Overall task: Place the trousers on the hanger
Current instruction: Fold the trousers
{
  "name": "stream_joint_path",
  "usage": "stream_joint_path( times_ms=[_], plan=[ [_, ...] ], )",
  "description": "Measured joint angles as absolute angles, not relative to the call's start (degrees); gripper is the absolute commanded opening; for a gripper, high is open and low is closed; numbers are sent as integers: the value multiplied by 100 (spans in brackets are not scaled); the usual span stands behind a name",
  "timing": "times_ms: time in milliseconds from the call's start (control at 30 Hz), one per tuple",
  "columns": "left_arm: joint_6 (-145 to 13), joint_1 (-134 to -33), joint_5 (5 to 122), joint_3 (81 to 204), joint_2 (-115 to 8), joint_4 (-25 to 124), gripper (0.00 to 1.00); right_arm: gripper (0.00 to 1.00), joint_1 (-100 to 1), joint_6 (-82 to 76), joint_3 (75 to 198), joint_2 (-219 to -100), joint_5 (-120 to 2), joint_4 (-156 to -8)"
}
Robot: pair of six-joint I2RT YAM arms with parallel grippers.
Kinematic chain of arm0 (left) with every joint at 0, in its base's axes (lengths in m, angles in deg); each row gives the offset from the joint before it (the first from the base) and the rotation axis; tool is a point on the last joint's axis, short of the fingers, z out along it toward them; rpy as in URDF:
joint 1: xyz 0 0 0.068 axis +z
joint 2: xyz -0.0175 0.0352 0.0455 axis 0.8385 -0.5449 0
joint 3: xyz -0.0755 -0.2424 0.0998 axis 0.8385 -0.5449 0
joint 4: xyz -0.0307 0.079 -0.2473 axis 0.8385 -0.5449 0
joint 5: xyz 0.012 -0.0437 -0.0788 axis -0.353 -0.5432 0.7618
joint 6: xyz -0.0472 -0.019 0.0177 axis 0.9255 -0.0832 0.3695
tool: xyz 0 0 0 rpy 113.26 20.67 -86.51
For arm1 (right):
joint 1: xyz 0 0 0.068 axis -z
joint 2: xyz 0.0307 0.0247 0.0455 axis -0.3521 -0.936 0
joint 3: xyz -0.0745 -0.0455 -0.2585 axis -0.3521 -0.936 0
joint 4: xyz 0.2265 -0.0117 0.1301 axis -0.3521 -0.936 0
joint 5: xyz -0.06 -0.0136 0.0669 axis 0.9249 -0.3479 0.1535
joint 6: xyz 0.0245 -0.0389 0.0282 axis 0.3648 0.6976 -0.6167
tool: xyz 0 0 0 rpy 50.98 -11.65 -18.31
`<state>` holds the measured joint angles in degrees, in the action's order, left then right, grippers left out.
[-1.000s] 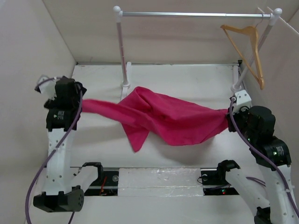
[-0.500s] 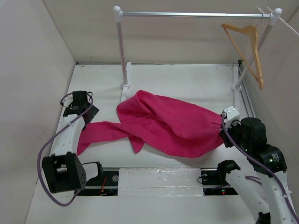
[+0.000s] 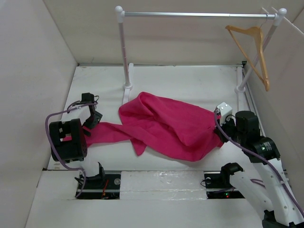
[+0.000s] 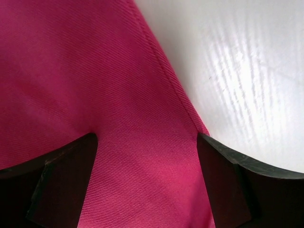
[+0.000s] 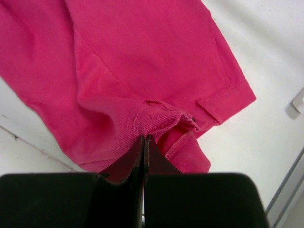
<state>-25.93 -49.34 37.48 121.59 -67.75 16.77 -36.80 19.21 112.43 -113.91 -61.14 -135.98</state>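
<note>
The magenta trousers (image 3: 166, 123) lie crumpled across the middle of the white table, one leg stretched out to the left. My left gripper (image 3: 92, 119) hangs low over that leg's end. In the left wrist view its jaws (image 4: 147, 138) stand wide open with the fabric (image 4: 95, 71) flat between them. My right gripper (image 3: 219, 129) is shut on the waist end. In the right wrist view its jaws (image 5: 144, 138) pinch a bunched fold of the trousers (image 5: 142, 57) next to a small dark button (image 5: 192, 118). The wooden hanger (image 3: 257, 50) hangs from the rail's right end, apart from both grippers.
The silver rail (image 3: 194, 14) spans the back on two white posts, one at the left (image 3: 124, 52) and one at the right (image 3: 259, 54). Beige walls close in the left, back and right sides. A dark rail with the arm bases (image 3: 161, 183) runs along the near edge.
The left arm dropped and folded back toward its base; the trouser leg under it lies on the table, gripper open. The right gripper shifted left and lower with the waist.
</note>
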Motion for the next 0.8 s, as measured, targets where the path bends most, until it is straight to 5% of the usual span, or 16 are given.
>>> stream_joint_path(
  times_ms=[400,500,533,567,800],
  plan=[
    [-2641,-4978,3285,12679,-7395,2033,79,0,-3684,1938,11072,-11439,-6176,-13416],
    [-2678,-4991,3206,12690,-7468,2108,51,0,-3684,1941,11072,-11533,-6171,-13366],
    [-2689,-5006,3182,12718,-7502,2145,16,0,-3684,1938,11072,-11551,-6167,-13364],
    [-2728,-5015,3141,12768,-7572,2173,0,0,-3684,1934,11072,-11555,-6165,-13360],
    [-3017,-5050,3202,13179,-7771,1854,0,0,-3684,1866,11455,-12051,-6073,-13198]
  ],
)
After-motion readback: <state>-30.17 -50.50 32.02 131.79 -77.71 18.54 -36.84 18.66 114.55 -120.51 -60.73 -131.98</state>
